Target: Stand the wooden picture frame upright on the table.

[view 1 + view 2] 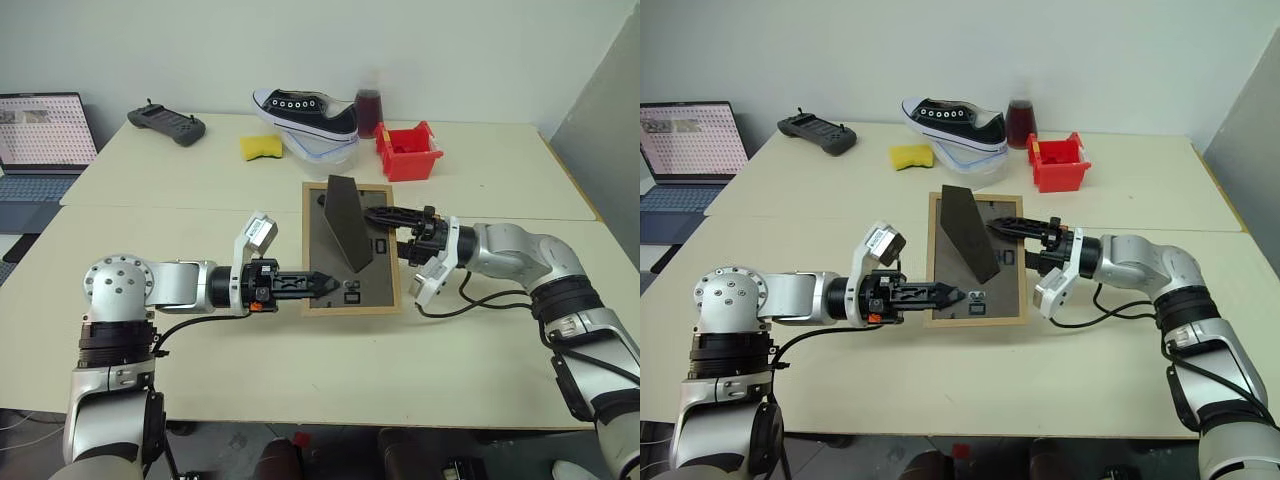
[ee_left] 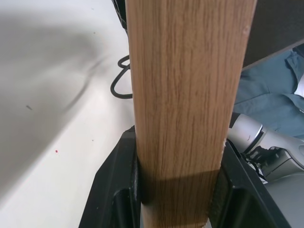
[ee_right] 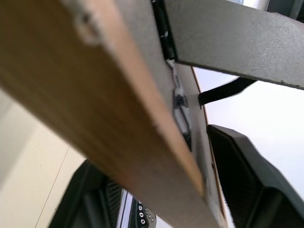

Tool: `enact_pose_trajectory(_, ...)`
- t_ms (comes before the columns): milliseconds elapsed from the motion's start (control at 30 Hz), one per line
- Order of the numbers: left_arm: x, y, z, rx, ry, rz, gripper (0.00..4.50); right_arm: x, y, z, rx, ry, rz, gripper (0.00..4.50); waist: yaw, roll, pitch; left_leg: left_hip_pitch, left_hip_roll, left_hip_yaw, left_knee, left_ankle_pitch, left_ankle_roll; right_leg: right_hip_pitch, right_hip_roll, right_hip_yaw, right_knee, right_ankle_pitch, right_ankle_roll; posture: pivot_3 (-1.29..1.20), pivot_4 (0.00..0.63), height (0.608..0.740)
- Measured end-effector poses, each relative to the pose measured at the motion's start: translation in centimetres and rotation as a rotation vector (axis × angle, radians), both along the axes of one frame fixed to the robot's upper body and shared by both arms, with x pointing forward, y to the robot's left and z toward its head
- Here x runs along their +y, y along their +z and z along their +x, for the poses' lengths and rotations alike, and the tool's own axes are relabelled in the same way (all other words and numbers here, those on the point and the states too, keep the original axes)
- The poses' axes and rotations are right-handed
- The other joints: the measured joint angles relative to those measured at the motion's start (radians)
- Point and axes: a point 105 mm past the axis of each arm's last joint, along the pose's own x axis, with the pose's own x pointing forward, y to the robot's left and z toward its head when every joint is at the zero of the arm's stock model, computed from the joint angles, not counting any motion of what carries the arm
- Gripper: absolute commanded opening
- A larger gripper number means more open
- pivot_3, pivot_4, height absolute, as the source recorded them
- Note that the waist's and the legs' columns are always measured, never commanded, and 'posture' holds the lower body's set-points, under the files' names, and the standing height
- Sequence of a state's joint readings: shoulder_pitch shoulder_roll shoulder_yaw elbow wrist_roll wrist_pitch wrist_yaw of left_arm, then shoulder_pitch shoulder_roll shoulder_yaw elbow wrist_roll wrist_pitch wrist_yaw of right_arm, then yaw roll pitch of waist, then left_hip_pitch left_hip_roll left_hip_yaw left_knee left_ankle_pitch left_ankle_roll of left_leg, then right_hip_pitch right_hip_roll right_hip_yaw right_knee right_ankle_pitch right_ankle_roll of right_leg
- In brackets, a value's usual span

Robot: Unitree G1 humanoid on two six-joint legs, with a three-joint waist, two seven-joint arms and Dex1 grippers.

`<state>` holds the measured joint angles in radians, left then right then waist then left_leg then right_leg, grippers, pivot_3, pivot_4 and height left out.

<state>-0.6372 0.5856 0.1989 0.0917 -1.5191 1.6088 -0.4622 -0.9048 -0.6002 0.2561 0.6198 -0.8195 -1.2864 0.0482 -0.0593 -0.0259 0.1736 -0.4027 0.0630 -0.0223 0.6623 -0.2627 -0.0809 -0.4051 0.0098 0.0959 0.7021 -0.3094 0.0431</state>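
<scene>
The wooden picture frame (image 1: 384,288) is held back-up above the table (image 1: 200,380), its dark stand (image 1: 346,226) folded out and rising from it. My left gripper (image 1: 326,285) reaches in level from the left and is shut on the frame's left edge; the left wrist view has the tan wood (image 2: 185,95) pinched between both black fingers (image 2: 114,190). My right gripper (image 1: 386,232) comes from the right and straddles the frame's right edge. Its jaws are open, with one finger (image 3: 251,180) beside the grey back and a small gap showing.
At the back stand a black-and-white shoe (image 1: 308,113) on a clear container, a yellow sponge (image 1: 261,147), a red bin (image 1: 407,151) and a dark red jar (image 1: 369,105). A black controller (image 1: 166,123) and a laptop (image 1: 40,140) sit at far left.
</scene>
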Motion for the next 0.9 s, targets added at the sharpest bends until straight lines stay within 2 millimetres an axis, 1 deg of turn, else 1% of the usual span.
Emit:
enact_pose_trajectory(33,0.0,0.0,-0.1,0.005,-0.005,-0.007,1.28,0.0,0.1,-0.1,-0.012,0.006,-0.011,1.91,0.000,0.000,0.000,0.000,0.000,0.000,0.000,0.000,0.000,0.000,0.000,0.000,0.000,0.000,0.000,0.00,0.150,0.740)
enact_pose_trajectory(133,-0.2,-0.1,-0.3,-0.009,-0.008,-0.011,1.28,-0.1,0.5,-0.3,-0.044,0.011,-0.035,1.84,0.000,0.000,0.000,0.001,0.000,0.000,0.000,0.000,0.000,0.000,0.000,0.000,0.000,0.000,0.000,0.00,0.150,0.740)
enact_pose_trajectory(200,-0.3,-0.3,-0.3,-0.024,0.004,-0.009,1.99,-0.2,0.6,-0.3,-0.050,0.011,-0.041,1.83,0.000,0.000,0.000,0.001,0.000,0.000,0.000,0.000,0.000,0.001,0.000,0.000,0.000,0.000,0.000,0.00,0.150,0.740)
enact_pose_trajectory(233,-0.5,-0.3,-0.2,-0.046,0.021,-0.002,2.15,-0.4,0.5,-0.3,-0.049,0.006,-0.047,1.80,0.000,0.000,0.000,0.001,0.000,0.001,0.000,0.000,0.000,0.001,0.000,0.000,0.000,0.000,0.000,0.00,0.150,0.740)
enact_pose_trajectory(333,-0.1,0.2,0.7,-0.074,0.074,-0.018,2.92,-0.9,0.1,-0.2,-0.038,-0.003,-0.078,1.36,0.001,0.000,0.000,0.001,0.000,0.001,0.000,0.000,0.000,0.001,0.000,0.000,0.000,0.000,0.000,0.00,0.150,0.740)
enact_pose_trajectory(433,1.5,0.6,2.3,-0.079,0.174,0.006,3.59,-1.5,0.0,-0.3,-0.022,-0.004,-0.083,1.33,0.000,0.000,0.000,0.001,0.000,0.001,0.000,0.000,0.000,0.001,0.000,0.000,0.000,0.000,0.000,0.00,0.150,0.740)
enact_pose_trajectory(500,2.5,0.8,2.9,-0.085,0.224,0.015,3.90,-1.9,0.0,-0.4,-0.016,-0.008,-0.083,1.33,0.000,0.000,0.000,0.001,0.000,0.001,0.000,0.000,0.000,0.001,0.000,0.000,0.000,0.000,0.000,0.00,0.150,0.740)
enact_pose_trajectory(533,3.1,0.9,3.1,-0.107,0.254,0.049,4.16,-2.2,0.0,-0.4,-0.003,-0.011,-0.081,1.33,-0.001,0.000,0.000,0.001,0.000,0.001,0.000,0.000,0.000,0.001,0.000,0.000,-0.001,0.000,0.000,0.00,0.150,0.740)
enact_pose_trajectory(567,3.9,0.9,3.2,-0.141,0.290,0.092,4.31,-2.4,-0.3,-0.3,0.022,-0.017,-0.073,1.33,-0.003,0.000,0.000,0.001,0.001,0.001,0.000,0.000,0.000,0.001,0.001,0.000,-0.001,0.000,0.000,0.00,0.150,0.740)
enact_pose_trajectory(600,4.8,0.7,3.5,-0.198,0.347,0.156,4.49,-2.6,-0.8,-0.1,0.078,-0.030,-0.063,1.33,-0.005,0.000,0.000,0.001,0.001,0.001,-0.001,0.000,0.000,0.001,0.001,0.000,-0.001,0.000,0.000,0.00,0.150,0.740)
enact_pose_trajectory(700,7.8,-0.3,4.9,-0.412,0.550,0.419,4.50,-3.1,-4.4,0.7,0.317,-0.109,-0.060,1.33,-0.013,-0.001,0.000,0.003,0.001,0.001,-0.002,0.000,0.000,0.005,0.000,-0.001,-0.003,0.000,0.000,0.00,0.150,0.740)
enact_pose_trajectory(733,8.7,-0.7,5.2,-0.501,0.597,0.521,4.50,-2.8,-5.4,1.1,0.418,-0.143,-0.025,1.33,-0.013,-0.001,0.000,0.003,0.001,0.000,-0.001,0.000,0.000,0.006,0.000,-0.001,-0.003,0.000,0.000,0.00,0.150,0.740)
enact_pose_trajectory(767,8.9,-0.9,5.3,-0.588,0.622,0.587,4.50,-2.3,-6.2,1.5,0.540,-0.174,0.035,1.33,-0.013,-0.001,0.000,0.003,0.001,0.000,-0.001,0.000,0.000,0.006,0.000,-0.001,-0.003,0.000,0.000,0.00,0.150,0.740)
enact_pose_trajectory(833,7.7,0.0,4.8,-0.726,0.621,0.592,4.50,-0.7,-6.6,2.3,0.806,-0.191,0.163,1.33,-0.012,0.000,0.001,0.002,0.002,-0.001,0.000,0.000,0.000,0.006,-0.001,-0.002,-0.002,0.000,0.000,0.00,0.150,0.740)
enact_pose_trajectory(900,5.8,1.4,3.7,-0.849,0.599,0.539,4.50,1.1,-6.0,2.9,1.090,-0.159,0.274,1.33,-0.008,0.000,0.001,0.002,0.002,-0.003,0.000,0.000,0.000,0.005,-0.001,-0.002,-0.002,0.000,0.000,0.00,0.150,0.740)
